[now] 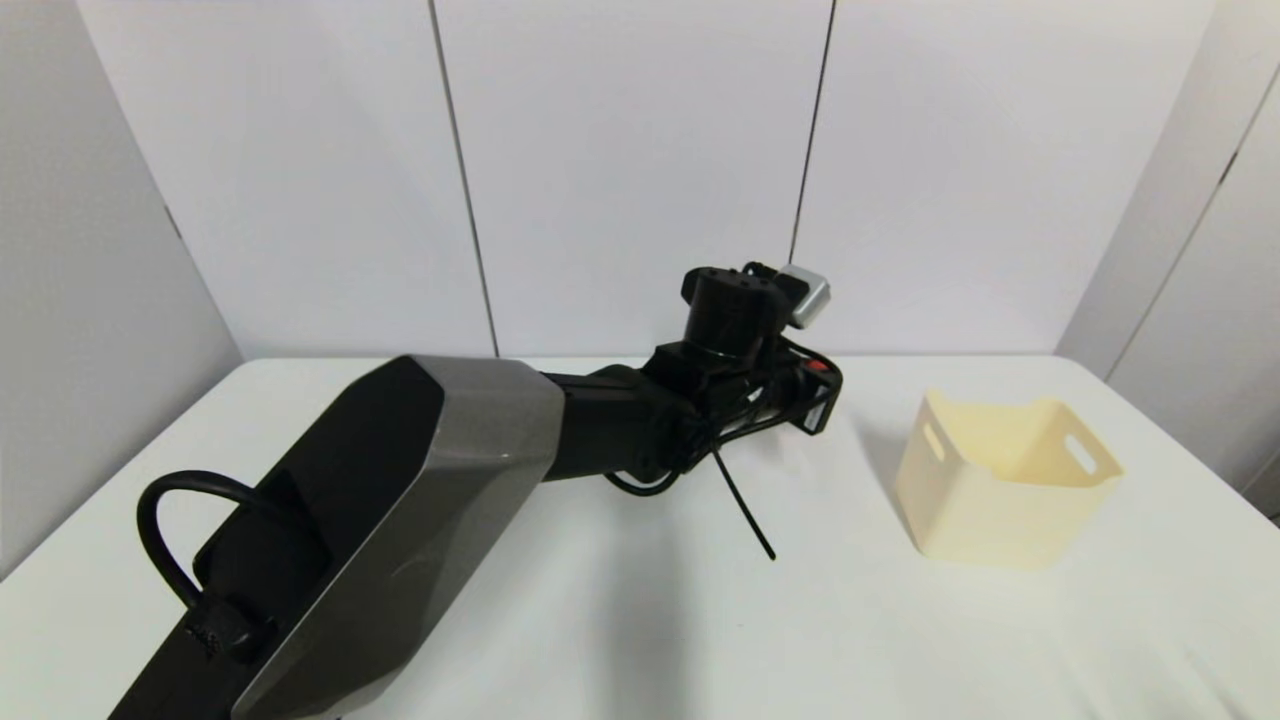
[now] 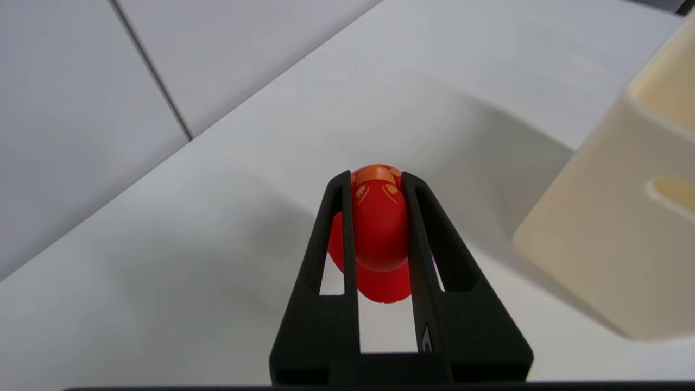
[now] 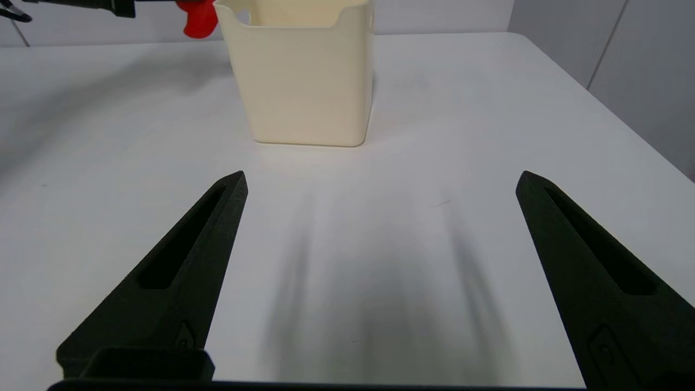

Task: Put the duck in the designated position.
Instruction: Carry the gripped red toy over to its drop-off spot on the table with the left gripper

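- Left wrist view puts us right on the action: the left pincer [image 2: 377, 187] is clenched around the duck [image 2: 380, 233], one black finger [image 2: 339, 228] pressed to each side of the red body.
- That duck is bright red with small orange markings near the far end, and it is carried in the air, clear of the bench [image 2: 163, 260].
- Its shadow falls on the white surface beneath.
- From the head view only a sliver of red shows at the pincer's tip, out at the end of the long grey and black left arm [image 1: 420, 480], which reaches across the middle of the bench.
- Off to the robot's right of the pincer stands the cream bin [image 1: 1005, 480], upright and open-topped, with a slot handle in each side wall.
- Duck and bin are near each other but apart; the duck is not over the opening, it hangs beside the bin's outer wall.
- A thin black cable [image 1: 742, 505] dangles from the left wrist toward the bench.
- Over to the right wrist view: the right pincer [image 3: 380, 179] is released, fingers spread wide, low above the bare bench on the near side of the bin, grasping nothing.
- From there the red duck peeks out behind the bin's far corner.
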Robot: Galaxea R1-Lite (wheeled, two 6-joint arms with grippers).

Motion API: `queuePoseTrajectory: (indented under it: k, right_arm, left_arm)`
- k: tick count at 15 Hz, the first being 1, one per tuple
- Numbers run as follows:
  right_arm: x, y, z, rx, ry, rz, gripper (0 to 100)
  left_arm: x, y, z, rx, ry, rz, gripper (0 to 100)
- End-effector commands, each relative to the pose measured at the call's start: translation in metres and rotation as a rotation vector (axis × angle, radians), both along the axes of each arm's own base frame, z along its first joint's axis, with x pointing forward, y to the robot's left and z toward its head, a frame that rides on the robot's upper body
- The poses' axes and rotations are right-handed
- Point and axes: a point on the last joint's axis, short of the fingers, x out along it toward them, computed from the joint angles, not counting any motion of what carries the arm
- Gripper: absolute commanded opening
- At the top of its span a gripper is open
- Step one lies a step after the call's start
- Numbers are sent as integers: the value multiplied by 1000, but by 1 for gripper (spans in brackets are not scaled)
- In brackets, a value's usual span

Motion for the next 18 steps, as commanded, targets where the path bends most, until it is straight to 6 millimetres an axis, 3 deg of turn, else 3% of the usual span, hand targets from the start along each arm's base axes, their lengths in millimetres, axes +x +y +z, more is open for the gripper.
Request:
queuePoseTrajectory:
  k: [1,11,18]
  right_arm:
    - [0,0,0,0,1,-2,100]
    - [0,0,0,0,1,-2,100]
    - [0,0,0,0,1,-2,100]
  left_arm:
    - [-8,-16,-13,-11,-11,-33,0]
    - [-29,-45,-30,-66,-58,-97,0]
    - [-29,-50,-38,-97,-83,-102,0]
